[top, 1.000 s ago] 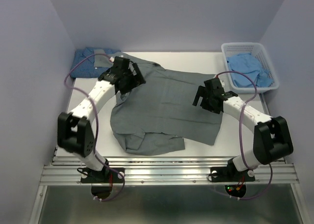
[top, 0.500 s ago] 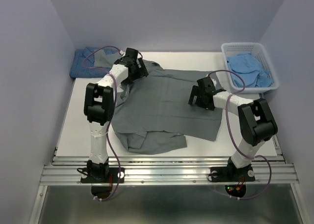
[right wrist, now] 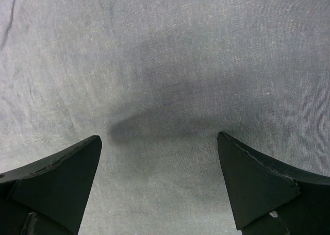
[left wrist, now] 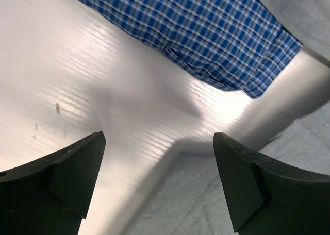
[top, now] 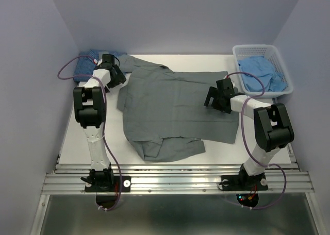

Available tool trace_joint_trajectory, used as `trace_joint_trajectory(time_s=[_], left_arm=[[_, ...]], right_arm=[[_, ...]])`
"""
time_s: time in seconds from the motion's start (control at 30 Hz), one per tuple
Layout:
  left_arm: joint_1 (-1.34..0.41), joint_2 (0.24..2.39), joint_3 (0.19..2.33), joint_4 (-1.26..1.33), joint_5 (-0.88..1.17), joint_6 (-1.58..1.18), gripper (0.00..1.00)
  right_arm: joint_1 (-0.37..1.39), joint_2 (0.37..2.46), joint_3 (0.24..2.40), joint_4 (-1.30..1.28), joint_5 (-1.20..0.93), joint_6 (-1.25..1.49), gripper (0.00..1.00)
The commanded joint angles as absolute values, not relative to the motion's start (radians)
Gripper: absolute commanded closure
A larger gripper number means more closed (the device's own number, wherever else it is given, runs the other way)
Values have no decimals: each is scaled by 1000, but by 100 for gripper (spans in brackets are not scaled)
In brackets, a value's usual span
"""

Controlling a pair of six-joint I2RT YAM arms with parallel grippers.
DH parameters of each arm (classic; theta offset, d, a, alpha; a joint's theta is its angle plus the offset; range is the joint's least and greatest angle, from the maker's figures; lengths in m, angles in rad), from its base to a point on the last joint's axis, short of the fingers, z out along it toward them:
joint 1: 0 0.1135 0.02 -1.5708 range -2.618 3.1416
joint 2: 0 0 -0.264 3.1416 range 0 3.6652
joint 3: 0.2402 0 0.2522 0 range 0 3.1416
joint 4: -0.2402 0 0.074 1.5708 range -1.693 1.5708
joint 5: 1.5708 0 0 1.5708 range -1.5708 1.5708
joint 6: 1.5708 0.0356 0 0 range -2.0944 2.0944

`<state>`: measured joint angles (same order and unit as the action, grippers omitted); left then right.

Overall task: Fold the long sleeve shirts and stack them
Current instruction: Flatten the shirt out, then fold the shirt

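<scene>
On the table (top: 221, 153), spread grey shirt (top: 175, 108)

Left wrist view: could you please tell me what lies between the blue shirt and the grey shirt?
Only bare white table lies between the blue shirt and the grey shirt; the left wrist view shows this.

Blue checked shirt (left wrist: 206, 34) at top, white table (left wrist: 77, 80), grey shirt (left wrist: 191, 206) lower right, jaws spread apart

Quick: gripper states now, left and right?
Left gripper: open, holding nothing.
Right gripper: open, empty, over the grey shirt.
</scene>
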<state>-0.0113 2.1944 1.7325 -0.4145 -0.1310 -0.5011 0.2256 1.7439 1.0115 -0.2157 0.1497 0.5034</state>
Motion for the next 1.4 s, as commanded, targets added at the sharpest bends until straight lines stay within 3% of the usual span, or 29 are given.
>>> trace_joint_trajectory(time_s=[0.0,0.23,0.53,0.67,0.93,1.13,1.37], left_arm=[[-18,2160,1778,-400,-163,-446,1],[-75,1901,1620,-365,-138,-488,1],[-204,1391,1099,-428,-106,-638,1],[-264,1172,847,-511,-11,-699,1],[-532,778,637,-635,216,-946,1],[-837,732,512,-505,233,-1173,1],[-940,887,548,-540,108,-1230,1]], right_arm=[[215,1763,974,-311,77,413,0],[215,1602,1019,-324,64,347,0],[215,1289,858,-432,155,518,0],[215,1142,763,-508,196,591,0],[215,1040,672,-618,173,676,0],[215,1010,611,-624,166,716,0],[215,931,601,-624,172,730,0]])
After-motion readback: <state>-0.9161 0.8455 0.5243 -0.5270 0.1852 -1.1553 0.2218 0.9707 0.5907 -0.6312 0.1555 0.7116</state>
